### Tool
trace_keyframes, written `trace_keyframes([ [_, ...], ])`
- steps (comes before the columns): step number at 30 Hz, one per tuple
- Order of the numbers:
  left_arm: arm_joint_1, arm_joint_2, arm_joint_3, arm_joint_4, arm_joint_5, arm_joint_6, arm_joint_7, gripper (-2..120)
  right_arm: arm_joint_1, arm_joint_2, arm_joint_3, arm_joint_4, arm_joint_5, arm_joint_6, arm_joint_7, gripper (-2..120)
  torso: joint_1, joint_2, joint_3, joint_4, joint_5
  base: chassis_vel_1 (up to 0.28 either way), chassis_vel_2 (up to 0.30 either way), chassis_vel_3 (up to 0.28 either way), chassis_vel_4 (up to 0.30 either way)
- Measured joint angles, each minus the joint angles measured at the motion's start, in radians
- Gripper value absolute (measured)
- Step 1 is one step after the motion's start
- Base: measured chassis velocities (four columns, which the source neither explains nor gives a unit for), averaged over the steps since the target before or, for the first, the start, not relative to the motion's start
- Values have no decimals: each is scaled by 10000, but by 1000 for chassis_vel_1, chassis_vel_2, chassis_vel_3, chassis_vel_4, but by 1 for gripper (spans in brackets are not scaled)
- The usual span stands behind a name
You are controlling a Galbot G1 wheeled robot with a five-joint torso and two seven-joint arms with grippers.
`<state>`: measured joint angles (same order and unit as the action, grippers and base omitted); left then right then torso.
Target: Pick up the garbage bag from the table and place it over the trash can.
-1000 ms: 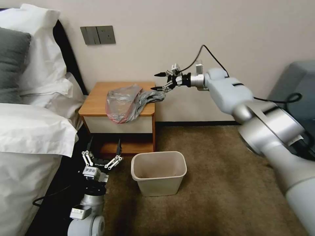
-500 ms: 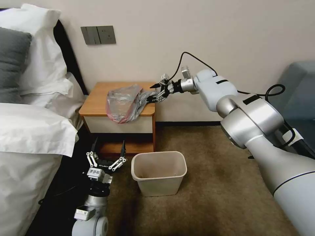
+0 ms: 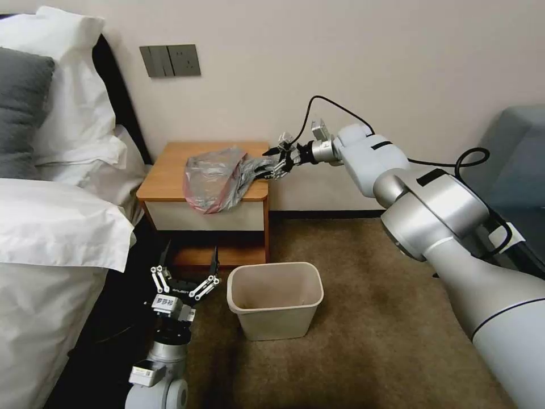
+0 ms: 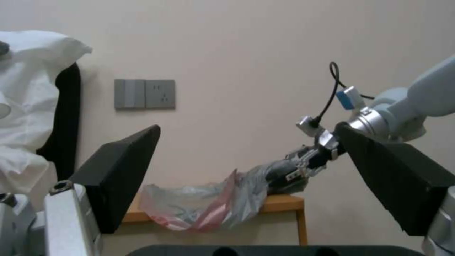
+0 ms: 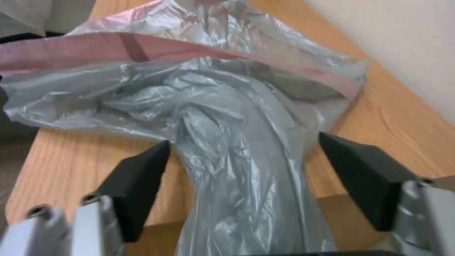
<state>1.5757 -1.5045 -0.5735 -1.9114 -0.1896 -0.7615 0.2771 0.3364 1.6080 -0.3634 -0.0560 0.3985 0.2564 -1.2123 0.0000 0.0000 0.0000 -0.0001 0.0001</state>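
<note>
One garbage bag (image 3: 218,177) crumpled on table (image 3: 170,170), pink rim twd bed, grey tail at R edge. R gripper (image 3: 276,161) straddles tail, fingers spread, not clamped. L gripper (image 3: 187,271) spread, raised, left of trash can (image 3: 275,298).

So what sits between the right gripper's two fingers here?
The garbage bag's twisted grey end runs between the open right gripper's fingers over the table, clearest in the right wrist view.

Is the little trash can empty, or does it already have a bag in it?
Empty. The trash can shows bare beige walls, and the garbage bag lies on the table.
</note>
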Motion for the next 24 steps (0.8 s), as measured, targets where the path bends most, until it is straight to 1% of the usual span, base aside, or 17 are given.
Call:
trace_keyframes([
  [1,0,0,0,0,0,0,0,95,0,0,0,0,0,0,0,79,0,0,0,0,0,0,0,0,0],
  [4,0,-9,33,57,-4,1,19,95,-32,0,-47,16,13,-1,30,64,0,0,0,0,-1,0,0,0,0],
  [5,7,-8,56,79,-4,-4,28,95,-44,0,-65,17,12,-1,34,61,0,0,0,0,0,0,0,0,0],
  [6,7,-8,56,79,-4,-4,28,95,-44,0,-65,17,12,-1,34,61,0,0,0,0,0,0,0,0,0],
  [7,23,-9,77,100,-2,-13,46,95,-61,-3,-87,25,14,-2,36,54,0,0,0,1,0,0,0,0,0],
  [8,26,-12,82,110,-2,-18,50,95,-73,-10,-107,32,14,-1,34,51,0,0,0,0,-1,0,0,0,0],
  [9,26,-12,82,110,-2,-18,50,95,-73,-10,-107,32,14,-1,34,51,0,0,0,0,-1,0,0,0,0],
  [13,17,-24,101,160,6,-34,64,95,-112,-59,-136,76,9,14,-4,30,0,0,0,1,0,0,0,0,0],
  [14,17,-24,101,160,6,-34,64,95,-112,-59,-136,76,9,14,-4,30,0,0,0,1,0,0,0,0,0],
  [15,9,-24,101,174,9,-37,69,95,-112,-77,-121,96,9,17,-60,26,0,0,0,1,0,0,0,0,0],
  [16,-6,-22,104,200,12,-40,73,95,-111,-102,-111,117,7,23,-140,20,0,0,0,1,0,0,0,0,0],
  [17,-18,-21,106,212,13,-40,74,95,-107,-124,-110,128,-2,28,-189,17,0,0,0,2,0,0,0,0,0],
  [18,-18,-21,106,212,13,-40,74,95,-107,-124,-110,128,-2,28,-189,17,0,0,0,2,0,0,0,0,0],
  [21,-67,-25,147,244,15,-41,76,95,-78,-187,-84,163,-13,52,-330,4,0,0,0,0,0,0,0,0,0],
  [22,-67,-25,147,244,15,-41,76,95,-78,-187,-84,163,-13,52,-330,4,0,0,0,0,0,0,0,0,0],
  [23,-85,-26,167,256,16,-41,76,95,-73,-198,-56,175,-13,67,-369,0,0,0,0,0,0,0,0,0,0],
  [24,-111,-27,180,277,16,-41,76,95,-69,-205,-32,190,-14,85,-417,0,0,0,0,0,0,0,0,0,0],
])
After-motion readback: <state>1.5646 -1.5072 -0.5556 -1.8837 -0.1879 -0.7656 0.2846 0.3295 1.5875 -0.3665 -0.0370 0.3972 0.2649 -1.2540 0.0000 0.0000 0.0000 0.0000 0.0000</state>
